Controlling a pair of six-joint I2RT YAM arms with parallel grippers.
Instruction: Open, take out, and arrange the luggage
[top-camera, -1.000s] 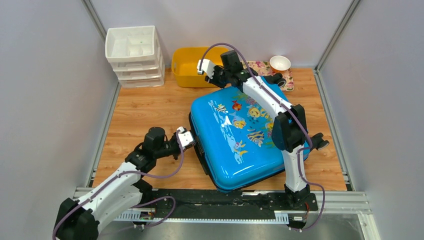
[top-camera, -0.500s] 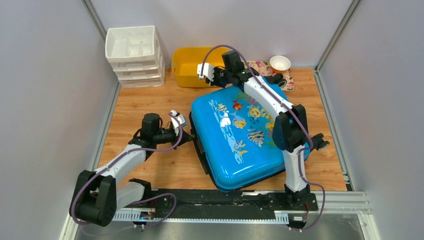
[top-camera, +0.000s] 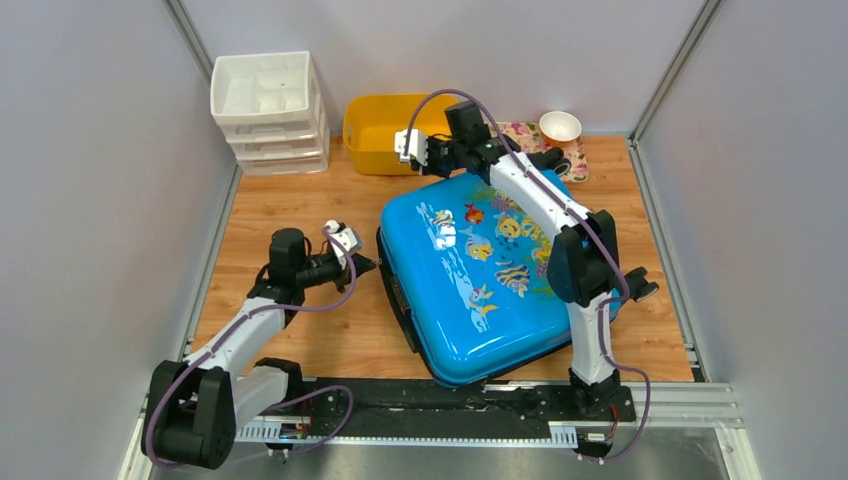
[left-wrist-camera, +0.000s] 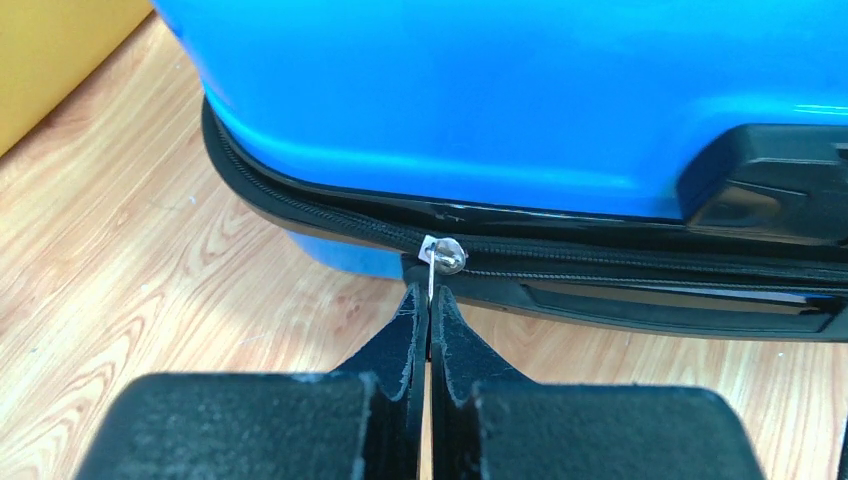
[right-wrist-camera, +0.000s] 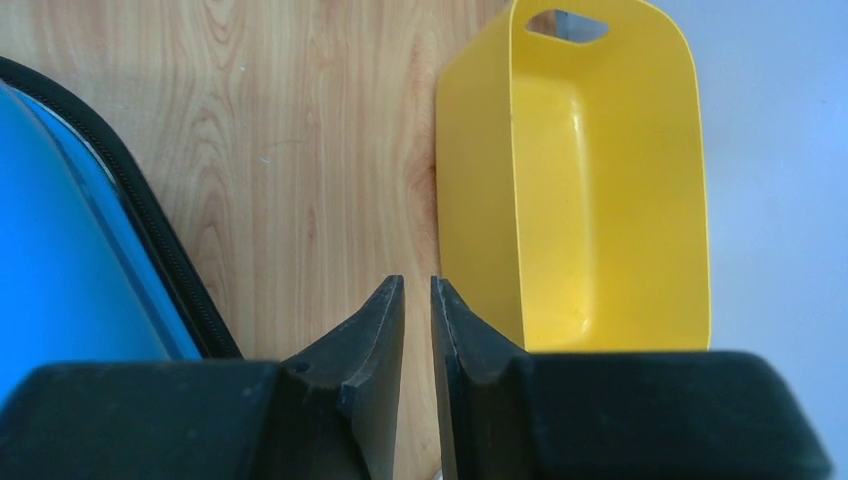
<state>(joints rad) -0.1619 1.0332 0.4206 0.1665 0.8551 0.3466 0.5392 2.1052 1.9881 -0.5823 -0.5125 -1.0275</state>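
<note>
One glossy luggage (top-camera: 480, 280) shell — metal zipper pull (left-wrist-camera: 441, 256) pinched.

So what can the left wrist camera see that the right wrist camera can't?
Only the left wrist view shows the left tool pinched shut on the silver zipper pull, plus a black handle on the luggage's side. Only the right wrist view shows the right tool, nearly closed on nothing, and the inside of the yellow tub. Both show the blue luggage, its black zipper and the wooden table.

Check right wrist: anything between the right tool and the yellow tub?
Nothing. Only bare wooden table separates the right tool from the yellow tub; the luggage sits off to the other side.
</note>
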